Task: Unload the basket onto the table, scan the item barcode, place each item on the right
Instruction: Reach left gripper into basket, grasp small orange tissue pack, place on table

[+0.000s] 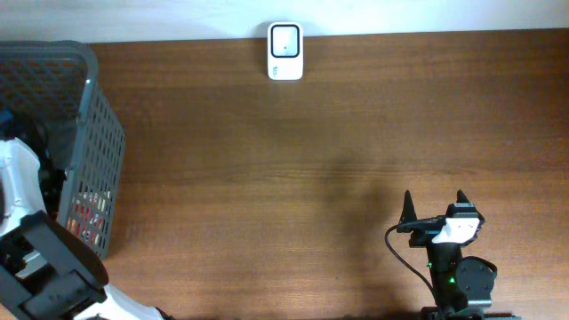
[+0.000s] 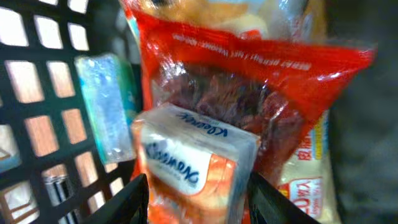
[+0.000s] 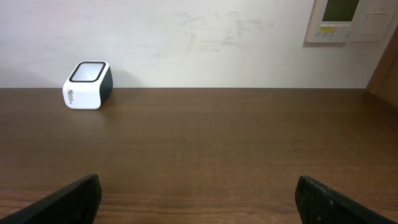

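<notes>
Wooden table (image 1: 311, 160), grey basket (image 1: 100, 133) with tissue pack (image 2: 196, 165), red snack bag (image 2: 249, 74)

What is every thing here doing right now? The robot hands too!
basket, upright, packets inside.
tissue pack, in the basket, fingers at both sides.
red snack bag, in the basket, behind the tissue pack.
scanner, standing alone, nothing held to it.
left gripper, closing on the tissue pack.
right gripper, open, empty.

The tissue pack (image 2: 196, 165) is blurred and cut off below; the basket (image 1: 98, 133) hides the left pincer (image 2: 199, 190) from overhead.
</notes>
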`<state>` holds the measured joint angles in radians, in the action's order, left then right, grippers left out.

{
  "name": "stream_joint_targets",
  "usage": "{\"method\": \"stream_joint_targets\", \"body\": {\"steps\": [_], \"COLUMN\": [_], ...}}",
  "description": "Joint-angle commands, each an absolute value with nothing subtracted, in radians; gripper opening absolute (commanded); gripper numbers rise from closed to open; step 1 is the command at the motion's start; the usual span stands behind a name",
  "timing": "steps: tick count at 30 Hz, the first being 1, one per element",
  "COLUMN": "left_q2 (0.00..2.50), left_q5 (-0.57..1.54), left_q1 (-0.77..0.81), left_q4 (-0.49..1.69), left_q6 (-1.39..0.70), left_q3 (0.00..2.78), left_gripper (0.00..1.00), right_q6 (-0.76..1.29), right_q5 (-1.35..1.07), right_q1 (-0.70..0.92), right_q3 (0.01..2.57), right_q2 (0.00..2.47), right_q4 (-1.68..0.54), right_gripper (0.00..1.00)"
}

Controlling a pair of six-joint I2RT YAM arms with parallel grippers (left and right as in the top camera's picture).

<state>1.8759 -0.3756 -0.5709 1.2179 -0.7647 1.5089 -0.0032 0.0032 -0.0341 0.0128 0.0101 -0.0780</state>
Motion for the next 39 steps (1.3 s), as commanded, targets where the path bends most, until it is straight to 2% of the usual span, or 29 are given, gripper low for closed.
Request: {"method": "stream_joint_targets", "body": {"steps": [1, 2, 4, 7, 12, 15, 20, 23, 27, 31, 37, 39], "left_q2": [1.885, 1.885, 1.884, 1.878, 1.85, 1.824, 1.763, 1.73, 1.749, 1.822, 2.021, 2.104], "left_q5": [-0.389, -0.389, -0.389, -0.389, -0.374, -0.274, 0.159, 0.278, 0.23, 0.038, -0.193, -0.208], "left_q1": [-0.577, -0.577, -0.576, -0.578, -0.576, -0.574, -0.54, -0.407, -0.101, 0.198, 0.475, 0.542], "left_q4": [1.182, 1.181, 1.184, 1.232, 1.436, 1.527, 1.585, 1.586, 1.578, 1.544, 1.53, 1.51], "left_q6": [-0.77, -0.77, -0.77, -0.77, -0.77, -0.769, -0.747, -0.674, -0.55, -0.544, -0.544, -0.544], "left_q3": [1.442, 1.44, 1.443, 1.505, 1.879, 2.138, 2.411, 2.418, 2.4, 2.352, 2.325, 2.325], "left_gripper": [0.45, 0.34, 0.18, 0.01, 0.0, 0.0, 0.0, 0.0, 0.0, 0.0, 0.0, 0.0], "right_q6": [0.0, 0.0, 0.0, 0.0, 0.0, 0.0, 0.0, 0.0, 0.0, 0.0, 0.0, 0.0], "right_q5": [0.01, 0.01, 0.01, 0.01, 0.009, 0.009, 0.01, 0.01, 0.01, 0.01, 0.009, 0.01], "right_q1": [-0.04, -0.04, -0.04, -0.04, -0.04, -0.04, -0.04, -0.04, -0.04, -0.04, -0.04, -0.04], "right_q3": [0.006, 0.006, 0.006, 0.006, 0.006, 0.006, 0.006, 0.006, 0.006, 0.006, 0.006, 0.006], "right_q2": [0.004, 0.004, 0.004, 0.004, 0.004, 0.004, 0.004, 0.004, 0.004, 0.004, 0.004, 0.004], "right_q4": [-0.082, -0.082, -0.082, -0.082, -0.082, -0.082, -0.082, -0.082, -0.082, -0.082, -0.082, -0.082], "right_gripper": [0.98, 0.99, 0.98, 0.98, 0.99, 0.98, 0.98, 0.98, 0.98, 0.98, 0.99, 0.98]}}
